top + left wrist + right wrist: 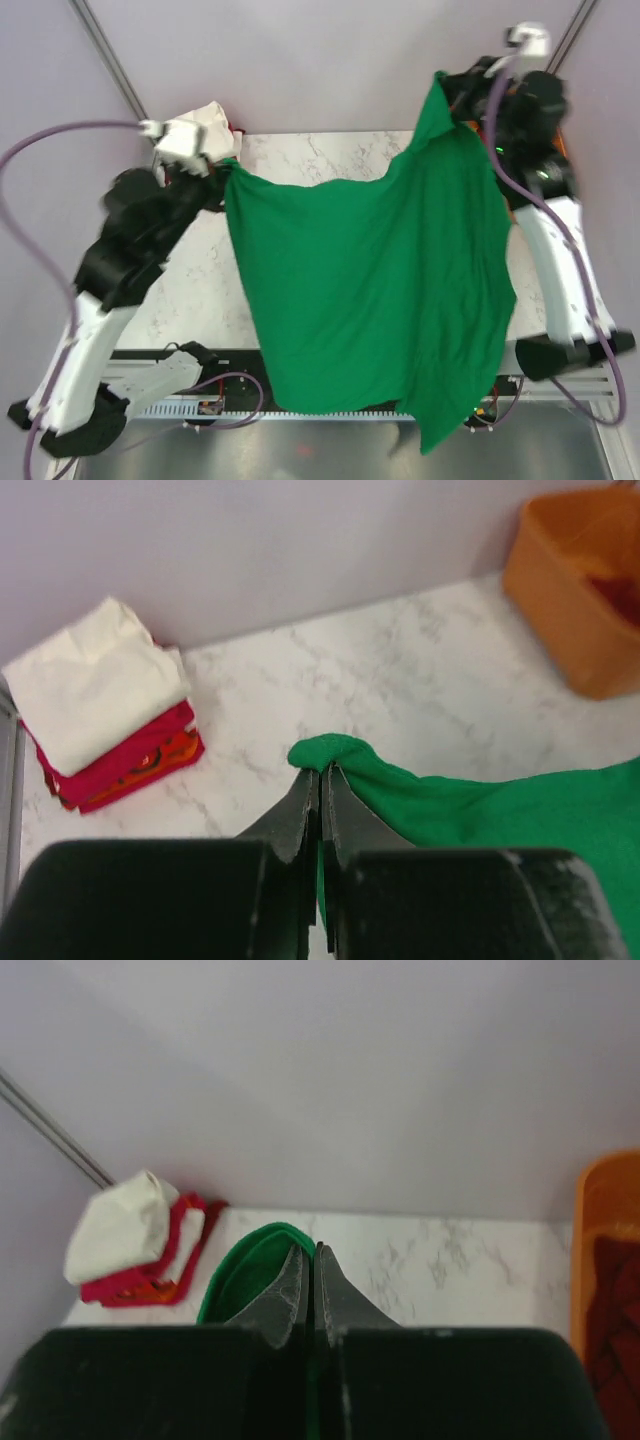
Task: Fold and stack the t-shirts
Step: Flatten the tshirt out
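Evidently limp, the bright green cloth t-shirt [370,290] sags between left gripper [320,785] and right gripper [310,1260], each clamped on a corner.

— Checking the green t-shirt [370,290]?
— Hanging spread wide, pinched at two upper corners, tilting up toward the right.
— And the others?
— Lying folded, stacked far left: cream-white t-shirt [95,685] topping red t-shirt [115,780] and orange t-shirt [172,751].

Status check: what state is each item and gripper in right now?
Bright green cloth t-shirt: unfolded, hanging spread between both grippers.
Left gripper: shut on the shirt's edge.
Right gripper: shut on the shirt's edge.
Cream-white, red and orange shirts: folded, stacked.
Rigid orange plastic tub: upright, dark cloth inside.
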{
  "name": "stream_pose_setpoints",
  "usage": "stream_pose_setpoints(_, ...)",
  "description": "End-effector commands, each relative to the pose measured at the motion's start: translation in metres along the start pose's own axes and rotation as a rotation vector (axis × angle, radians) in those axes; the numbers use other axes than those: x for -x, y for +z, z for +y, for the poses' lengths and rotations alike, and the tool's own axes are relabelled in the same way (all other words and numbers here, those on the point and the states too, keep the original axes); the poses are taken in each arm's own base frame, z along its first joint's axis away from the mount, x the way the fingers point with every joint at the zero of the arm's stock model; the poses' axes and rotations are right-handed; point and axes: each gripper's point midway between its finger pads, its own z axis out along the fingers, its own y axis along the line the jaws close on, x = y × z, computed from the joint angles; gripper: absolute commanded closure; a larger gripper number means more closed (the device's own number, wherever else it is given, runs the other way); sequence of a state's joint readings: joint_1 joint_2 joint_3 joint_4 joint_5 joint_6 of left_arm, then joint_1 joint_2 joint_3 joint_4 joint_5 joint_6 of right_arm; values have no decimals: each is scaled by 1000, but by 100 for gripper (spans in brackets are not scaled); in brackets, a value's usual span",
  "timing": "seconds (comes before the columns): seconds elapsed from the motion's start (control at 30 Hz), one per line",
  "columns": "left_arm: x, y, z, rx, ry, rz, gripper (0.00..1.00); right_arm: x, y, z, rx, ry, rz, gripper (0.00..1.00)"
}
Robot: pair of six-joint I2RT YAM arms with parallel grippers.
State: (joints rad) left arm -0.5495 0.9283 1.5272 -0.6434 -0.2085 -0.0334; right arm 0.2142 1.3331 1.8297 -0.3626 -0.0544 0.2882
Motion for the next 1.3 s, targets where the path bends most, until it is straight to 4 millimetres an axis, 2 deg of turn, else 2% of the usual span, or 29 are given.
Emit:
stream_pose_setpoints(0.0,-53,66,19,94,76,137,98,-81,60,-16,13,25,130,100)
stream_pose_setpoints(0.07,-100,102,72,222,52,275,98,-118,86,-29,0,41,175,100)
stream_pose_setpoints(0.1,-123,110,93,274,45,338,98,-161,108,-42,-25,47,248,100)
stream_pose_setpoints(0.13,-165,128,117,324,36,452,98,-180,118,-49,-35,46,278,100)
stream_pose_setpoints(0.17,-161,163,76,94,-96,380,98,-192,131,-54,-44,43,288,100)
stream_pose_setpoints(0.2,-174,181,83,102,-78,397,98,-241,150,-71,-76,50,374,100)
stream_pose_setpoints(0.23,-185,196,90,102,-70,421,97,-259,158,-80,-103,46,401,100)
stream_pose_setpoints(0.27,-234,221,100,117,-69,534,89,-260,171,-84,-129,45,402,100)
stream_pose_setpoints(0.3,-218,242,109,134,-64,500,61,-303,183,-106,-195,47,471,96)
stream_pose_setpoints(0.33,-220,255,113,129,-73,509,39,-311,191,-117,-242,43,476,91)
stream_pose_setpoints(0.37,-261,264,123,154,-87,628,1,-296,202,-120,-270,40,445,70)
stream_pose_setpoints(0.4,-223,280,128,171,-76,557,0,-321,211,-129,-284,39,480,20)
stream_pose_setpoints(0.43,-220,284,134,197,-73,561,0,-318,216,-129,-283,36,473,5)
stream_pose_setpoints(0.47,-212,288,135,203,-80,545,0,-298,225,-124,-273,32,432,2)
stream_pose_setpoints(0.6,-150,282,139,238,-70,419,0,-264,234,-116,-237,-2,347,2)
stream_pose_setpoints(0.67,-133,274,135,236,-77,390,0,-245,232,-110,-230,-7,317,2)
stream_pose_setpoints(0.73,-119,255,131,243,-89,370,0,-237,227,-103,-207,-3,316,2)
stream_pose_setpoints(0.77,-119,247,128,241,-110,372,2,-252,220,-106,-213,-2,358,2)
stream_pose_setpoints(0.8,-142,239,124,235,-128,426,3,-242,212,-102,-211,2,354,2)
stream_pose_setpoints(0.83,-135,225,116,221,-144,413,5,-272,197,-114,-255,10,424,2)
stream_pose_setpoints(0.87,-145,221,106,193,-182,433,8,-264,187,-112,-266,15,418,2)
stream_pose_setpoints(0.9,-180,212,99,183,-203,511,10,-272,178,-116,-292,26,439,2)
stream_pose_setpoints(0.93,-190,208,88,157,-213,529,11,-303,160,-132,-357,18,506,2)
stream_pose_setpoints(0.97,-202,209,82,151,-251,533,11,-304,151,-135,-373,15,516,3)
stream_pose_setpoints(1.0,-233,202,75,139,-284,594,12,-314,142,-140,-395,10,539,4)
stream_pose_setpoints(1.03,-244,206,62,76,-324,603,13,-338,125,-151,-436,4,596,5)
stream_pose_setpoints(1.13,-284,203,49,51,-393,677,16,-369,97,-160,-461,16,672,22)
stream_pose_setpoints(1.2,-308,208,47,55,-398,731,16,-374,91,-156,-429,36,683,49)
stream_pose_setpoints(1.27,-310,233,33,1,-462,694,32,-379,81,-150,-401,57,700,73)
